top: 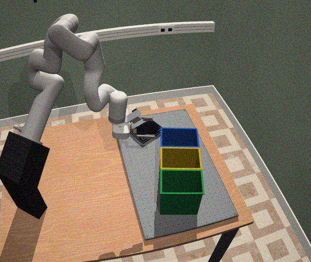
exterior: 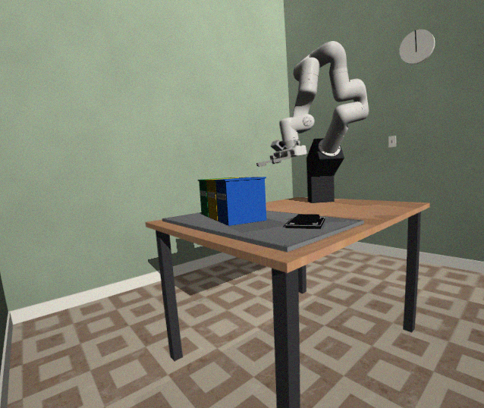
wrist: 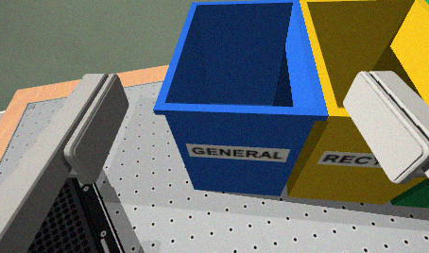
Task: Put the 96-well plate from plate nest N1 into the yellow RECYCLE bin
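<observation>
The black 96-well plate [top: 147,126] [exterior: 307,217] [wrist: 60,227] sits in the nest N1 [exterior: 293,226] [wrist: 97,208] on the grey board. The yellow RECYCLE bin [top: 180,160] [exterior: 212,207] [wrist: 336,134] stands upright between the blue and green bins. Its label is partly covered by a finger in the wrist view. My gripper [top: 153,128] [exterior: 265,162] [wrist: 245,126] is open with nothing between its fingers. It is high above the board, tilted so its fingers point toward the bins. In the wrist view, the left finger hides part of the plate.
The blue GENERAL bin [top: 180,138] [exterior: 246,202] [wrist: 235,132] stands upright nearest the plate. The green bin [top: 180,203] [exterior: 203,202] [wrist: 417,195] stands upright on the yellow bin's other side. The three stand close in a row on the perforated board [top: 139,180] [exterior: 278,239] [wrist: 179,231].
</observation>
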### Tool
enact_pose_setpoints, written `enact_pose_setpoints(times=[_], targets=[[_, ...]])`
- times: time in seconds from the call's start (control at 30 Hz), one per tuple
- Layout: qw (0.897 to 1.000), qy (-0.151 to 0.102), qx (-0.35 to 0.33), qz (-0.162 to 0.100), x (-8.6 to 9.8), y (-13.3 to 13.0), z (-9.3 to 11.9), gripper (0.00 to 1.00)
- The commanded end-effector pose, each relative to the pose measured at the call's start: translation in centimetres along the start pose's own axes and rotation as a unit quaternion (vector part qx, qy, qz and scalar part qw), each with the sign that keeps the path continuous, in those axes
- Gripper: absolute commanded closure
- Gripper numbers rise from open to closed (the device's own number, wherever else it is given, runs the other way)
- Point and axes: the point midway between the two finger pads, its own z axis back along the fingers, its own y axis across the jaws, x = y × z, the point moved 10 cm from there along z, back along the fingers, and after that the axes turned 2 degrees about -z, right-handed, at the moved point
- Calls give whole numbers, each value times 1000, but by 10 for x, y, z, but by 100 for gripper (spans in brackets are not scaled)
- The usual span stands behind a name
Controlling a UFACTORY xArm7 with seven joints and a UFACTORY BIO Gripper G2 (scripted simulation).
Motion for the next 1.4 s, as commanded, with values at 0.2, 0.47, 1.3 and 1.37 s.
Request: enact_pose_setpoints(times=[0.2, 0.47, 1.3, 1.37], targets=[[998, -37, 46, 15, 21, -27, 4, 63], [994, -62, 84, 36, 39, -48, 12, 63], [967, -50, 247, 46, 27, -32, -4, 63], [958, -47, 279, 48, 25, -28, -8, 63]])
